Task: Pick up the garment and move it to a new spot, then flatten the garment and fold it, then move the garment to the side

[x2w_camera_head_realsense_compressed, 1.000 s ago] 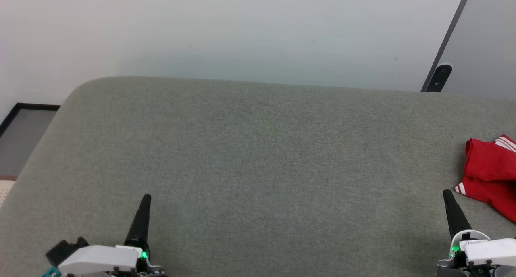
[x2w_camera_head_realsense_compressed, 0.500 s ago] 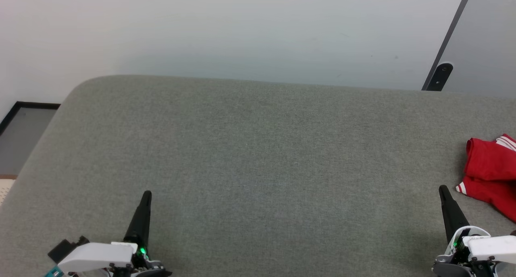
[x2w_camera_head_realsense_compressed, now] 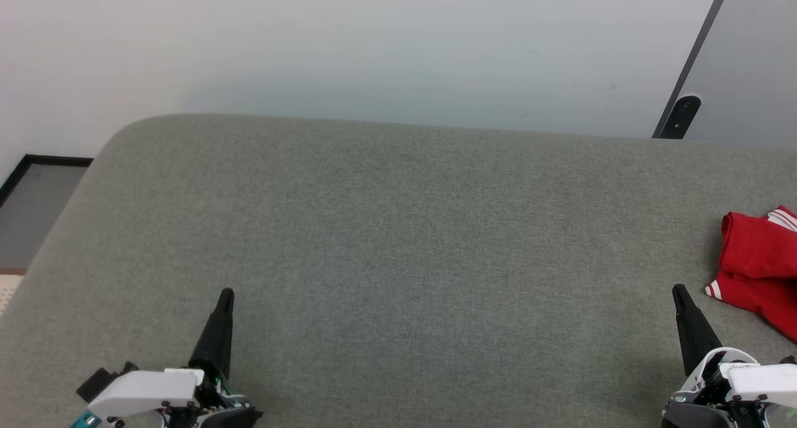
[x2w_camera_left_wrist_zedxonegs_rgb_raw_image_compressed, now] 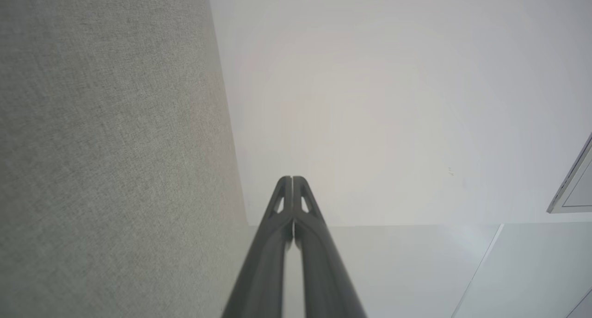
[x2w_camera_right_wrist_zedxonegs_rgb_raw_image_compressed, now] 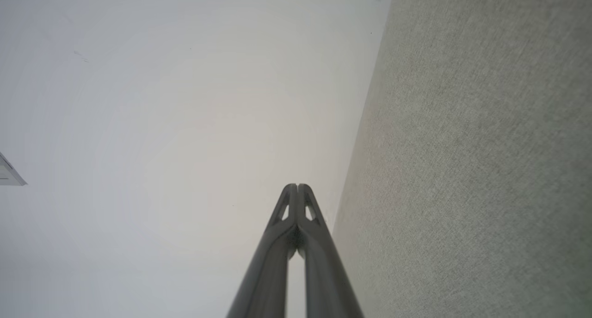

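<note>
Red jersey (x2w_camera_head_realsense_compressed: 756, 260) is lying limp, probably light; you're best pinching its striped cuff (x2w_camera_head_realsense_compressed: 714, 290), left gripper (x2w_camera_head_realsense_compressed: 225, 294) and right gripper (x2w_camera_head_realsense_compressed: 678, 289) sitting pressed together.

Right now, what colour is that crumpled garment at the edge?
The garment is red with white-striped trim, clearest in the head view.

There is 1 red garment (x2w_camera_head_realsense_compressed: 756, 260) with white striped trim, 1 grey upholstered surface (x2w_camera_head_realsense_compressed: 398, 228), 1 pale wall (x2w_camera_head_realsense_compressed: 373, 42), and 2 grippers, the left gripper (x2w_camera_head_realsense_compressed: 225, 294) and the right gripper (x2w_camera_head_realsense_compressed: 677, 289), each with 2 dark fingers (x2w_camera_left_wrist_zedxonegs_rgb_raw_image_compressed: 268, 253), 4 in all.
</note>
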